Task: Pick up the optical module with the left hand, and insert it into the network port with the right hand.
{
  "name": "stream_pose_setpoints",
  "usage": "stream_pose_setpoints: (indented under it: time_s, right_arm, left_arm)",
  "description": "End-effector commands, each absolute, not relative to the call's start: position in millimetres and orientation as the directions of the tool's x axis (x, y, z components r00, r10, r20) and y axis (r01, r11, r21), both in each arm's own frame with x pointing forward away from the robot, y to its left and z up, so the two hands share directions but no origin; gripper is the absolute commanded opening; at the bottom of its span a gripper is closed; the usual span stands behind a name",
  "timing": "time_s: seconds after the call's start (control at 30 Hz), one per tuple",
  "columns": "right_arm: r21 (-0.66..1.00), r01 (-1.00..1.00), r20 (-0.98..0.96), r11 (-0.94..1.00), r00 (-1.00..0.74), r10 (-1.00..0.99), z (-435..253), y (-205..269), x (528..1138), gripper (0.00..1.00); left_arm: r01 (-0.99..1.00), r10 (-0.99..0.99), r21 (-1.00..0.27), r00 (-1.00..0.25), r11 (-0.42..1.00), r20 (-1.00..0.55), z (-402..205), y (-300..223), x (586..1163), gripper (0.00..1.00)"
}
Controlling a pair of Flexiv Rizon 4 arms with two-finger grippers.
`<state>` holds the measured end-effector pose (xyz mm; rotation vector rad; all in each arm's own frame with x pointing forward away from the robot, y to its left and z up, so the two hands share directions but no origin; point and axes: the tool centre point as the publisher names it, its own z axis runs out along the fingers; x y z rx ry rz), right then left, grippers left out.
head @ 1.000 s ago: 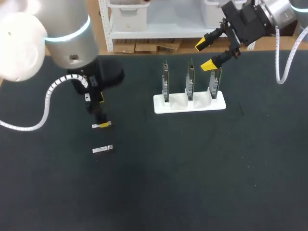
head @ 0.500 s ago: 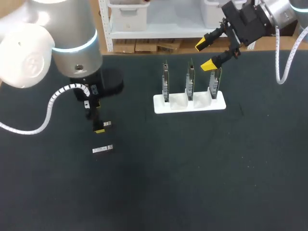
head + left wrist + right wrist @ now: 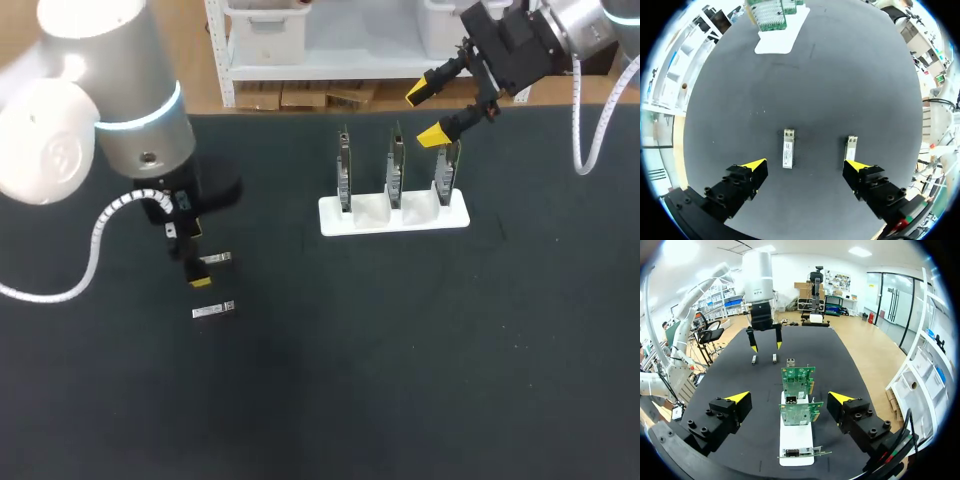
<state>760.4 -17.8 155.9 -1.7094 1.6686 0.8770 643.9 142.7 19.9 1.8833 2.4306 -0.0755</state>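
Two slim, silvery optical modules lie flat on the dark tabletop, left of centre in the head view: the nearer module and the farther module, parallel and apart. The left end effector hangs over them, fingers spread wide and holding nothing. Farther back, in the upper middle, a white rack holds three upright green network cards. The right end effector hovers above the rack's right end, also agape and empty.
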Motion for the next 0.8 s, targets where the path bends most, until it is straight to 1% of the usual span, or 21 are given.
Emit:
stream_pose_setpoints:
  time_s: [0.03,0.23,0.73,0.8]
  right_arm:
    - [0.033,-0.999,-0.792,-0.040,-0.002,-0.610,155.6,-18.1,759.3,1.00]
    - [0.033,-0.999,-0.792,-0.040,-0.002,-0.610,155.6,-18.1,759.3,1.00]
    - [0.033,-0.999,-0.792,-0.040,-0.002,-0.610,155.6,-18.1,759.3,1.00]
    - [0.033,-0.999,-0.792,-0.040,-0.002,-0.610,155.6,-18.1,759.3,1.00]
  left_arm:
    - [0.966,0.962,-0.008,-0.259,0.259,-0.082,12.6,144.4,646.1,1.00]
    - [0.956,0.951,-0.020,-0.293,0.292,-0.097,8.0,145.8,648.4,1.00]
    - [0.964,0.961,-0.015,-0.266,0.266,-0.076,-3.6,145.4,659.2,1.00]
    - [0.958,0.956,-0.020,-0.287,0.287,-0.058,-5.4,147.0,660.0,1.00]
